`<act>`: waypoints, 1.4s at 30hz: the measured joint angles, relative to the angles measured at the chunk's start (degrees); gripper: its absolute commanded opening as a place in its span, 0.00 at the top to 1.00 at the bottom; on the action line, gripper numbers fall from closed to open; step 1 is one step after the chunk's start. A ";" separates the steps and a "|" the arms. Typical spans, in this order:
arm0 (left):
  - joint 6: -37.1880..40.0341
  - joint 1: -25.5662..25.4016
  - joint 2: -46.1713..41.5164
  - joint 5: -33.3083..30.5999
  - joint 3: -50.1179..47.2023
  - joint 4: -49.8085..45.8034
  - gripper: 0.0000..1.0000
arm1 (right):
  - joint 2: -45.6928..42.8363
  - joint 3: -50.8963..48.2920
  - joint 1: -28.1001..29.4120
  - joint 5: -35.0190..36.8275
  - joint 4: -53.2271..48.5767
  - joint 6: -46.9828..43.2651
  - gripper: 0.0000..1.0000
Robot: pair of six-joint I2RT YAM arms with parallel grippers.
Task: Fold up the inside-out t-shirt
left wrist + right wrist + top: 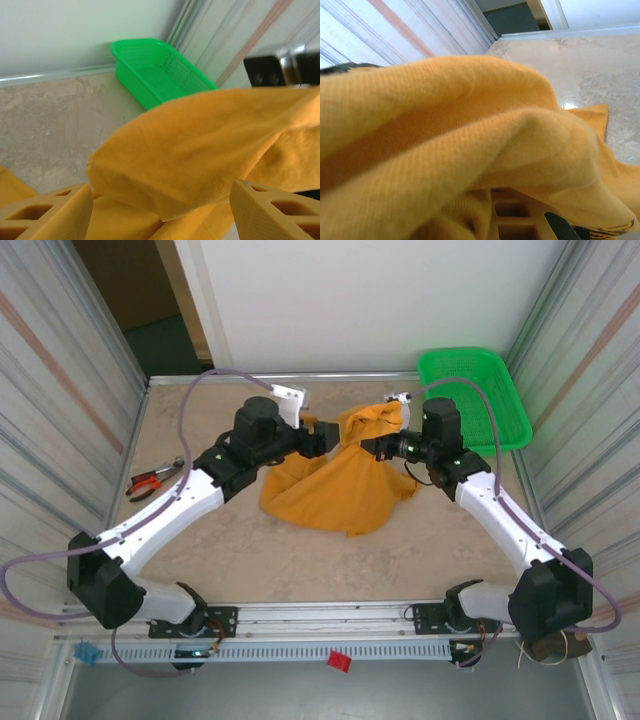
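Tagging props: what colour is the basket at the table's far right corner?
The basket is bright green; left wrist view shows it best.

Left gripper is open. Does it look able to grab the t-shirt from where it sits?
Probably yes: a fold of the t-shirt lies between the fingers of the open left gripper, nothing else in the way. The right gripper holds another part up.

Bright, soft light; the t-shirt (470,125) is fairly sharp in both wrist views.
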 measured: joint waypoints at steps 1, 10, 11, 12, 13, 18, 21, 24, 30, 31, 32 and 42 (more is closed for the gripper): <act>0.81 -0.37 0.33 0.02 -0.26 0.31 0.27 | 0.00 -0.02 0.00 -0.04 0.00 0.02 1.00; 3.23 -1.20 2.62 0.50 -0.66 6.49 0.27 | 0.00 -0.11 0.07 -0.85 -0.09 0.02 1.00; 3.26 -1.20 3.21 0.52 -0.35 6.73 0.29 | 0.00 -0.11 0.09 -0.85 -0.11 0.02 1.00; 3.41 -1.20 4.11 0.52 0.15 7.02 0.32 | 0.00 -0.11 0.11 -0.85 -0.17 0.00 1.00; 3.56 -1.20 5.11 0.55 0.79 7.04 0.35 | -0.02 -0.11 0.11 -0.85 -0.20 0.02 1.00; 4.44 -1.20 9.51 1.66 4.22 6.95 0.90 | -0.48 -0.44 0.11 -0.83 -0.42 0.00 1.00; 4.63 -0.79 11.37 4.17 7.21 5.97 1.00 | -1.33 -1.77 0.04 -0.63 -0.33 0.00 1.00; 3.21 1.16 11.63 10.69 9.90 4.28 1.00 | -1.44 -3.67 -1.29 -0.66 0.52 0.35 1.00; -9.55 8.98 11.02 31.08 9.27 12.90 1.00 | 4.96 -3.17 -6.78 -1.20 4.48 3.76 0.73; -12.26 9.51 11.04 33.73 8.48 15.47 1.00 | 6.86 -2.10 -6.75 -1.38 4.57 4.42 0.63; -15.28 9.75 11.08 36.39 7.61 18.51 1.00 | 8.98 -0.83 -6.73 -1.31 4.55 4.68 0.57; -26.75 9.33 11.61 42.36 6.97 25.90 1.00 | -3.52 -0.46 -6.71 4.17 -9.88 3.78 0.46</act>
